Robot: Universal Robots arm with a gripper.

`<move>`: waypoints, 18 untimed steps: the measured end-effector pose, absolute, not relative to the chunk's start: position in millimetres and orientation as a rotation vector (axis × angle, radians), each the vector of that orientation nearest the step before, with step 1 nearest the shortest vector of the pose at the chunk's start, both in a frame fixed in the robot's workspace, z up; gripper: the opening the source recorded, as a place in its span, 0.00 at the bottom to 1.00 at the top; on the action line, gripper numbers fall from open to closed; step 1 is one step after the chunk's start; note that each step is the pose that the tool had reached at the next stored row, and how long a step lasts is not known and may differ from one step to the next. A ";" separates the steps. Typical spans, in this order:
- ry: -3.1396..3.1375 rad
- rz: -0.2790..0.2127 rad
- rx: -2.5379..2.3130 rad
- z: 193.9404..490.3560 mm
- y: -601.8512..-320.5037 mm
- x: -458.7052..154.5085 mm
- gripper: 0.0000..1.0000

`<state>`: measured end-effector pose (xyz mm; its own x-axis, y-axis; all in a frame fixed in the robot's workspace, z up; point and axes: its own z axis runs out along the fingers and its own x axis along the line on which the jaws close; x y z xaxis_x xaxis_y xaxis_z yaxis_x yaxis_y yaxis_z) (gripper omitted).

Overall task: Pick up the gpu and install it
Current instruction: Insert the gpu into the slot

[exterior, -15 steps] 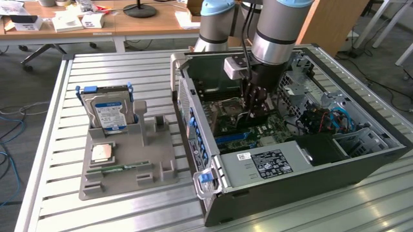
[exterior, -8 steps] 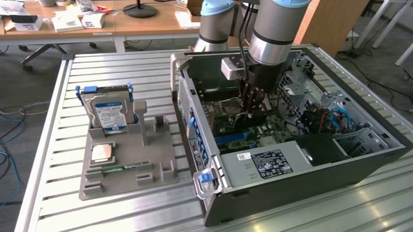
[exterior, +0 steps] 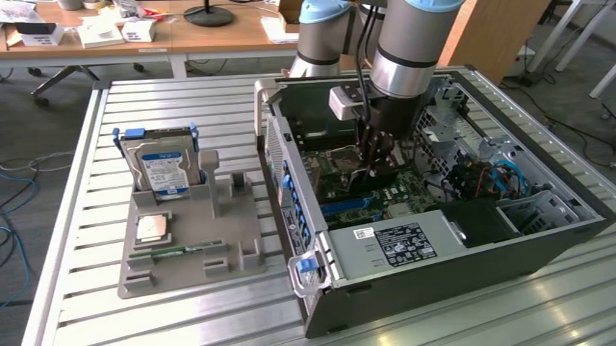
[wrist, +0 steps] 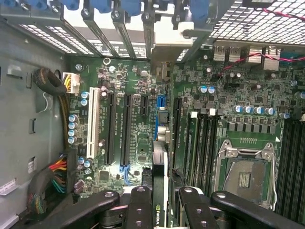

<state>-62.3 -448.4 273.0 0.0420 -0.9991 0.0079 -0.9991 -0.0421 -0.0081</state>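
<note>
The gripper (wrist: 162, 202) is clamped on the gpu (wrist: 159, 183), which is held edge-on between the fingers (wrist: 140, 205). It is held inside the open computer case (exterior: 462, 252), just above the motherboard (wrist: 138, 143). The card's edge is judged to lie beside the long black expansion slots (wrist: 125, 129) rather than over one. If it is lowered out of line, its contacts could be driven onto the board or the nearby capacitors (wrist: 72, 126). A slight tilt in the grip could jam one end in the slot. The bracket end could also be caught on the rear slot dividers (wrist: 121, 33).
</note>
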 end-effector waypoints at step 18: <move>2.173 -0.020 -2.266 273.0 -449.1 -72.4 0.26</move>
